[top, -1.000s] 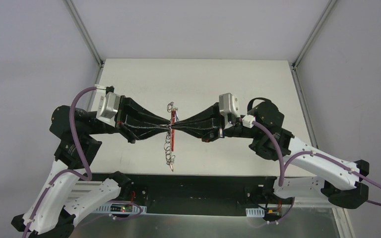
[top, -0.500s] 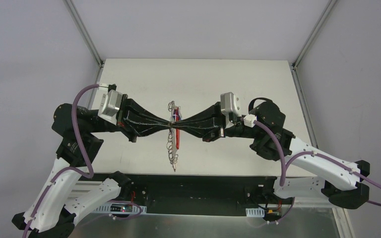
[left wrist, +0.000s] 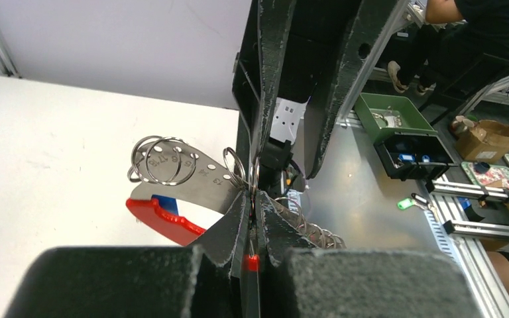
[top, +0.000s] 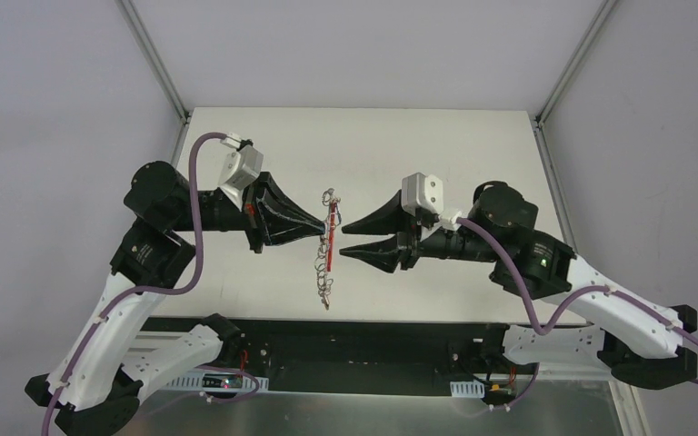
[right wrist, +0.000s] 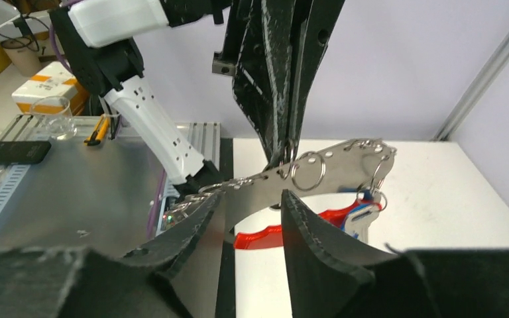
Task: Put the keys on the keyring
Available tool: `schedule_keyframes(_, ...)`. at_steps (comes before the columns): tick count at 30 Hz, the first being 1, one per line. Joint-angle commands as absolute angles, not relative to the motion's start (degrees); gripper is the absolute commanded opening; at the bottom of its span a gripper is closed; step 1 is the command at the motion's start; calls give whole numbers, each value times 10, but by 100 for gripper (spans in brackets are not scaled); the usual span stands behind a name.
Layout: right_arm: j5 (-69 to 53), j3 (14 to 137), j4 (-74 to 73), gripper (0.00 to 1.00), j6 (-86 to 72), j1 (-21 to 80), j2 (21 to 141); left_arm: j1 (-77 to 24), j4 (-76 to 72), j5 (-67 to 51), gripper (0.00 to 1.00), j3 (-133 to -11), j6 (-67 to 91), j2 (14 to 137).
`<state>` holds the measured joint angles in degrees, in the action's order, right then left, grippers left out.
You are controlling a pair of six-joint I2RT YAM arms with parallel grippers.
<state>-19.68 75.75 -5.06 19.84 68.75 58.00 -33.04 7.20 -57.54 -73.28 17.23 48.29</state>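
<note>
The keyring point(top: 328, 243), a flat silver plate with wire rings and a curved red strap point(top: 330, 250), hangs above the white table point(top: 436, 145). My left gripper point(top: 321, 229) is shut on it near a ring; the left wrist view shows the pinch point(left wrist: 254, 193) beside the plate point(left wrist: 192, 173). My right gripper point(top: 344, 240) is open just right of the bunch, not touching. In the right wrist view its fingers point(right wrist: 305, 222) are in front of the plate point(right wrist: 331, 173). A blue-headed key point(right wrist: 363, 213) hangs on a ring at the plate's far end. No black-headed key can be made out.
A chain of small rings point(top: 324, 289) dangles from the bunch toward the table's near edge. A black rail point(top: 354, 331) runs along that edge. Grey frame posts point(top: 159, 64) rise at the back corners.
My right gripper has opened and drawn back to the right, off the keyring. My left arm has turned, still holding the bunch, which shifted slightly right.
</note>
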Motion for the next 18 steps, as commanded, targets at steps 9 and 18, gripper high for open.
schedule_keyframes(9,-158,948,-393,45,197,692,631,-331,152,-640,0,-787,189,509)
schedule_keyframes(18,-190,1041,-497,44,216,693,672,-331,273,-601,0,-787,127,530)
